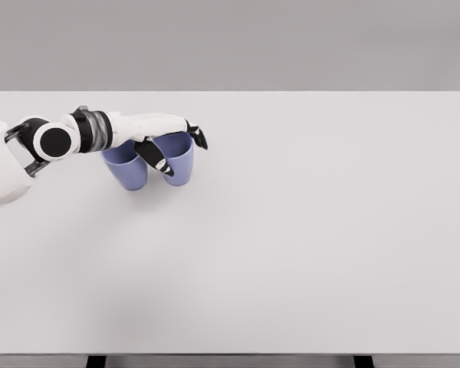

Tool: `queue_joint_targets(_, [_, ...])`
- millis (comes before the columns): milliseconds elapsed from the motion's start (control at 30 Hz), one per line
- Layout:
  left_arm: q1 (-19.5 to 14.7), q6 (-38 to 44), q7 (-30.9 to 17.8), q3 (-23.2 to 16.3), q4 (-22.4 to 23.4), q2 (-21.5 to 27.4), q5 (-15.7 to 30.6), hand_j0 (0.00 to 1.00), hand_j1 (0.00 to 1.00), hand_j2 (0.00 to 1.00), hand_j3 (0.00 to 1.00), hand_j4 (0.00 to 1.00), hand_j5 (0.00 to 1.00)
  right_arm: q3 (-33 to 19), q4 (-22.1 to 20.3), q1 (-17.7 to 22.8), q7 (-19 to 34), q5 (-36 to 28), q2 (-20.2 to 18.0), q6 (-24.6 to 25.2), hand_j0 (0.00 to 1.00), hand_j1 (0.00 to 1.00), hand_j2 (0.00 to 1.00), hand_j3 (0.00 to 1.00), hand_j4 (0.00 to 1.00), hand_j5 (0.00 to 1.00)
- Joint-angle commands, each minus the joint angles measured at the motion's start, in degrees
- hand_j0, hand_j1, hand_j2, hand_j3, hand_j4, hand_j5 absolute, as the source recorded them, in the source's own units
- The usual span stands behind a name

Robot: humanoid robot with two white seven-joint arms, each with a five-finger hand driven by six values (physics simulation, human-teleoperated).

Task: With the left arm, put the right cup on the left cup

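The near half of the white table carries nothing relevant to the task; both cups stand in the far-left region. The right cup and the left cup are blue-violet tumblers, upright, side by side and touching or nearly so; whether a gap separates them cannot be determined. Each appears to be a rigid, thin-walled, smooth vessel, judged light and likely slippery, with a slight taper toward the base. The recommended hold is across the upper wall just below the rim, thumb opposing fingers, so the taper resists downward slip. The left hand enters from the left with the forearm nearly horizontal, wrist extended across the top of the left cup, palm down over the right cup. The dark-tipped fingers curl downward around the right cup's near wall and rim; contact appears established, though firm closure cannot be confirmed. The right arm is not visible.
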Motion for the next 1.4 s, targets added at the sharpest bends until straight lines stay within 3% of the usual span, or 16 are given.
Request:
queue_joint_targets(0, [0.0, 0.0, -0.1, 0.1, 0.0, 0.0, 0.9, 0.6, 0.6, 0.6, 0.6, 0.6, 0.6, 0.0, 0.0, 0.1, 0.0, 0.1, 0.0, 0.0, 1.0, 1.0, 1.0, 1.0, 1.0, 1.0])
queue_joint_targets(500, [-1.2, -0.2, -2.0, 0.9, -0.6, -0.1, 2.4, 0.53, 0.53, 0.53, 0.53, 0.53, 0.53, 0.0, 0.0, 0.0, 0.0, 0.1, 0.0, 0.0, 1.0, 1.0, 1.0, 1.0, 1.0, 1.0])
queue_joint_targets(967, [-7.6, -0.3, -5.0, 0.9, -3.1, 1.1, 6.1, 0.53, 0.53, 0.53, 0.53, 0.53, 0.53, 0.1, 0.0, 0.1, 0.0, 0.1, 0.0, 0.0, 1.0, 1.0, 1.0, 1.0, 1.0, 1.0])
queue_joint_targets(1367, [-12.0, -0.2, -6.9, 0.9, -7.8, 7.8, 11.0, 0.52, 0.52, 0.52, 0.52, 0.52, 0.52, 0.0, 0.0, 0.1, 0.0, 0.1, 0.0, 0.0, 1.0, 1.0, 1.0, 1.0, 1.0, 1.0])
